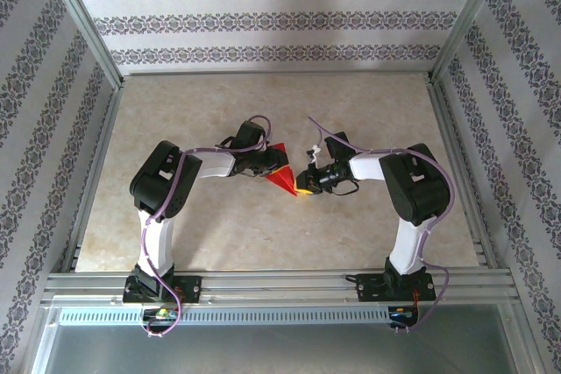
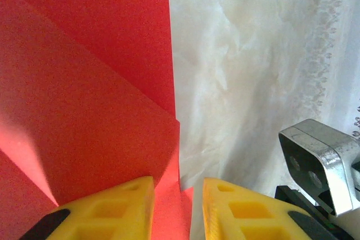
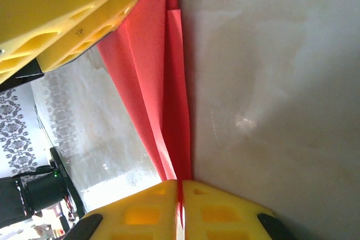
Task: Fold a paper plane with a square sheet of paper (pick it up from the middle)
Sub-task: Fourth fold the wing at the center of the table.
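Paper plane [image 1: 282,179] is at mid-table, red and sharply creased, caught between the two grippers! The right gripper [image 3: 180,186] is slightly open around a folded edge. The left gripper [image 2: 178,186] has its yellow fingers apart, with red folds lying in the gap. Both arms bend elbows outward, forearms reaching in toward each other, over a pale marbled table [image 1: 263,234] with patterned wallpaper [image 1: 263,19] behind
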Action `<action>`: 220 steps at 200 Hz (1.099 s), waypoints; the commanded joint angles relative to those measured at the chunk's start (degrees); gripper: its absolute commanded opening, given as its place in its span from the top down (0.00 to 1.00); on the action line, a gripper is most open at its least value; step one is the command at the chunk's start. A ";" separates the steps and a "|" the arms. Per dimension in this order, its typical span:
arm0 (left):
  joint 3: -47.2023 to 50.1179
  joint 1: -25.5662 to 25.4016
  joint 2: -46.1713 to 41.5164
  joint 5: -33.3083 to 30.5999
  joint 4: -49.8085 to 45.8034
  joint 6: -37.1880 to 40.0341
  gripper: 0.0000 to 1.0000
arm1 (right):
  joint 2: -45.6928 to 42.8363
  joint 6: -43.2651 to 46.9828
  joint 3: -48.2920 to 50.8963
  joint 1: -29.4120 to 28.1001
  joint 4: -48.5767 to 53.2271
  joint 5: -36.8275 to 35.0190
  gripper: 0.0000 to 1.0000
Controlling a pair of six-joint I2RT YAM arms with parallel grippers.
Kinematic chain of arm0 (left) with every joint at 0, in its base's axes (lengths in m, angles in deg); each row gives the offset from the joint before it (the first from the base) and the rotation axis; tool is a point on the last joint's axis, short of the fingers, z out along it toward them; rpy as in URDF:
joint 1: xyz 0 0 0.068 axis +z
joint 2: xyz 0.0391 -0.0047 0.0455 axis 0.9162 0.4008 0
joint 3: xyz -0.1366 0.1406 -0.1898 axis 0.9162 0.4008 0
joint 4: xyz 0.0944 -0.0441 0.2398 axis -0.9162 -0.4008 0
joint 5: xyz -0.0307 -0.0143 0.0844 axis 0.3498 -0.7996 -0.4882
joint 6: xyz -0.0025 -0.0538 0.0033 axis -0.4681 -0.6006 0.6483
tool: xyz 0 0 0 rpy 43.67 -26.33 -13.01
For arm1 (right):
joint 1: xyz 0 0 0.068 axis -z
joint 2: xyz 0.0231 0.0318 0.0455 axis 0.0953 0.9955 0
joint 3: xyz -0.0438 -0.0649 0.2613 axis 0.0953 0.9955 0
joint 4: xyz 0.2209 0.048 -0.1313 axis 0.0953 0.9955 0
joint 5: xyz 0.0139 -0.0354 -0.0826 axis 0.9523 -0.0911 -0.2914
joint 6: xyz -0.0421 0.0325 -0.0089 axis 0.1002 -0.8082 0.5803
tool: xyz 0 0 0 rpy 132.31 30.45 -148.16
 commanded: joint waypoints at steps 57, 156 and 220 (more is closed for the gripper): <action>-0.22 0.24 1.91 -1.05 -2.57 -0.92 0.71 | -8.01 0.50 1.37 -0.16 1.13 -4.84 0.80; -0.31 0.27 2.12 -1.33 -3.58 -1.36 0.71 | -2.05 0.90 -2.56 -3.79 0.16 -1.32 0.90; -0.32 0.24 1.95 -1.23 -3.54 -1.54 0.71 | 0.03 0.32 -1.80 -3.18 1.17 -3.36 0.90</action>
